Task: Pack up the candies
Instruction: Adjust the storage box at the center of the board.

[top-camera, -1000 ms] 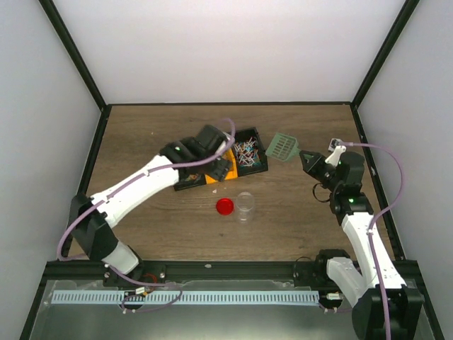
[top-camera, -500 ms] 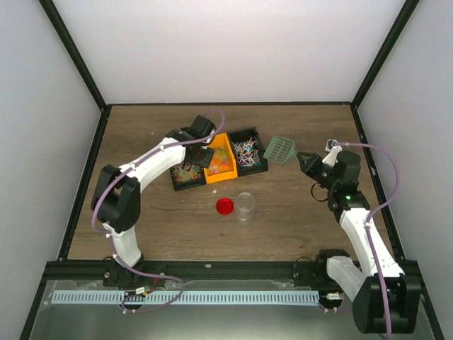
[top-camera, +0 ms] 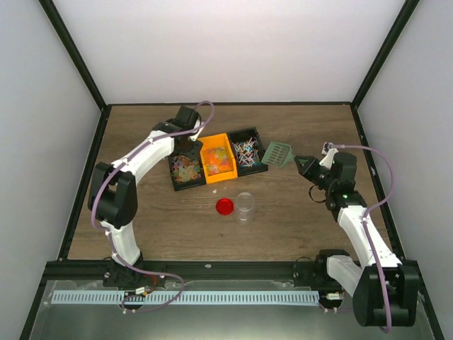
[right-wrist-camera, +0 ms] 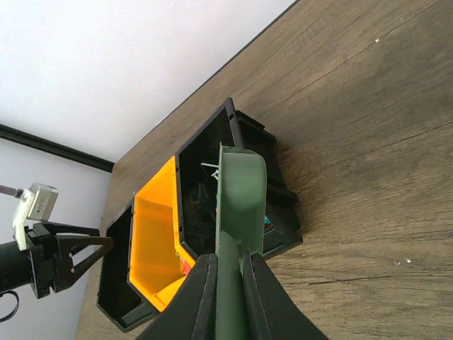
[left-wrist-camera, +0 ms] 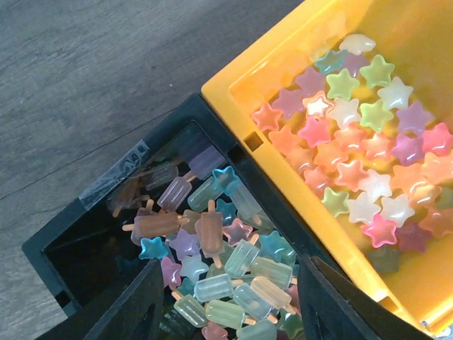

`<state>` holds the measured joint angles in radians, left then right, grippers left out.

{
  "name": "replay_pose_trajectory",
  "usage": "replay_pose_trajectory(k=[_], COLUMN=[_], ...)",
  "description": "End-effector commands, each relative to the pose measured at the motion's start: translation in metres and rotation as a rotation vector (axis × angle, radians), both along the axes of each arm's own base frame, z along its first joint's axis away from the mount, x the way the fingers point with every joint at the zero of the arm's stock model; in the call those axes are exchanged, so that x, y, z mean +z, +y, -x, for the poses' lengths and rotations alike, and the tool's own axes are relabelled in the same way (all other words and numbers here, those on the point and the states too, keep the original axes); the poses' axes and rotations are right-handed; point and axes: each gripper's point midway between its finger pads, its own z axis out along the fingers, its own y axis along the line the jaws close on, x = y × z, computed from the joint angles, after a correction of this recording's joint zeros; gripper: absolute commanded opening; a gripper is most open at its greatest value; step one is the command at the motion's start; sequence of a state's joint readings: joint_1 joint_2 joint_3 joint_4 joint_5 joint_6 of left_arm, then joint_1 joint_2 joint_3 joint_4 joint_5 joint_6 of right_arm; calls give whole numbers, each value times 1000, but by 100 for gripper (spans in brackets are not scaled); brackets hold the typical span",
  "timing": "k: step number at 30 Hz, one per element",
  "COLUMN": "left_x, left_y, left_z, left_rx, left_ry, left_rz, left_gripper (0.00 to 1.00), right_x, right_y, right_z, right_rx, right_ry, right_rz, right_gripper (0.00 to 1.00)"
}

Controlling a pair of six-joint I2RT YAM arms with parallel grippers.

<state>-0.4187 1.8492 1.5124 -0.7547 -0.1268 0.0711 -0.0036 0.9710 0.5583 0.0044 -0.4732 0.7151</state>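
The candies lie in three joined bins: popsicle and star sweets (left-wrist-camera: 212, 262) in the left black bin (top-camera: 177, 177), star sweets (left-wrist-camera: 354, 163) in the orange bin (top-camera: 218, 161), and stick-like ones in the right black bin (top-camera: 248, 152). My left gripper (left-wrist-camera: 230, 304) is open and empty, hovering just above the left black bin's sweets. My right gripper (top-camera: 303, 161) is shut on the handle of the green scoop (top-camera: 278, 152), whose blade is at the right black bin's right edge; it also shows in the right wrist view (right-wrist-camera: 241, 191). An empty clear jar (top-camera: 245, 205) stands in front of the bins.
A round red lid (top-camera: 225, 207) lies on the table just left of the jar. The left arm arches over the table's left side. Black frame posts and white walls bound the wooden table (top-camera: 141, 219).
My left gripper has swung left, from over the orange bin to over the left black bin, uncovering the bins. My right gripper has brought the scoop slightly left, toward the right black bin.
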Motion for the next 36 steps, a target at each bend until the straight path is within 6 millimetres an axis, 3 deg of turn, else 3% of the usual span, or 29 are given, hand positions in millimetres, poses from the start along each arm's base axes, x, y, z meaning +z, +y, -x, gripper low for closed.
replay_pose_trajectory(k=[1,4,8,14,20,28,30,32,36], left_x=[7,13,10,-9,-29,-41,-43,-44,-44], left_y=[8,14,15,15,23,37,41,44,48], left_z=[-7,-16,-25,-34,-45,-66,-69,-71,-76], left_rx=[-128,-186,-289,-455,-510,-485,-476,-465,-431], left_ry=[-30,-66,-48,39,89,81,85,85,65], left_rz=[-77,-86,-51,-65,-118,-153,-159,-159,-140], left_gripper=[57,63,78,74,71,61,52,34,30], right_x=[12,10,10,7,-1,-5,-8,-9,-10], right_y=[-2,-2,-1,-2,-2,-2,-2,-2,-1], right_z=[-5,-7,-10,-15,-16,-18,-18,-18,-17], right_rx=[4,9,18,23,22,21,23,20,21], right_ry=[-49,-44,-36,-22,-2,11,19,23,26], right_rz=[9,12,17,42,40,44,41,40,31], right_gripper=[1,1,1,1,1,1,1,1,1])
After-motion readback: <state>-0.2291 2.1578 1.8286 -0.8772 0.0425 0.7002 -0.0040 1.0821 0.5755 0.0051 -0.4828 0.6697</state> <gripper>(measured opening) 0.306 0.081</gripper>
